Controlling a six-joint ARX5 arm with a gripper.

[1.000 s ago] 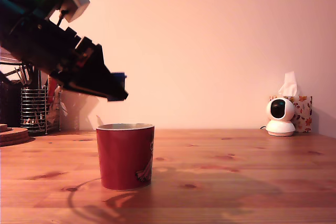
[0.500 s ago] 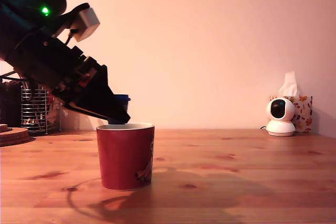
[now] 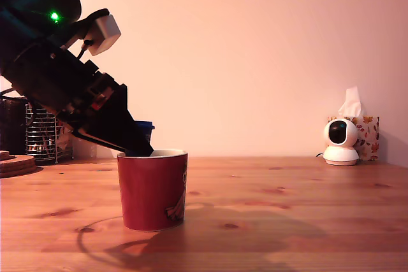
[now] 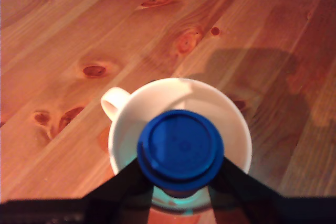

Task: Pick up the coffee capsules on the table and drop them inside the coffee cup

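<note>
Dark blue and round, the coffee capsule shows its flat rimmed face to the wrist camera, so its short axis runs along the gripper's line of sight, tilted down toward the cup rather than lying flat. It sits clamped between the two black fingers of the gripper, one finger pressing each side of its body, the rim standing proud of them. In the exterior view only a small blue edge of the capsule shows behind the fingertips.

From the wrist view the capsule hangs directly over the cream interior of the coffee cup, covering much of the mouth, with the cup's small handle sticking out to one side. In the exterior view the gripper slopes down from the exterior view's left, its tip right at the cream rim of the red coffee cup, at or just inside the mouth; whether anything touches the rim cannot be told.

The cup stands upright on the reddish-brown wooden table, its shadow falling forward. A wire-mesh holder stands far back at the exterior view's left, and a small white camera with a tissue box behind it stands at the right
</note>
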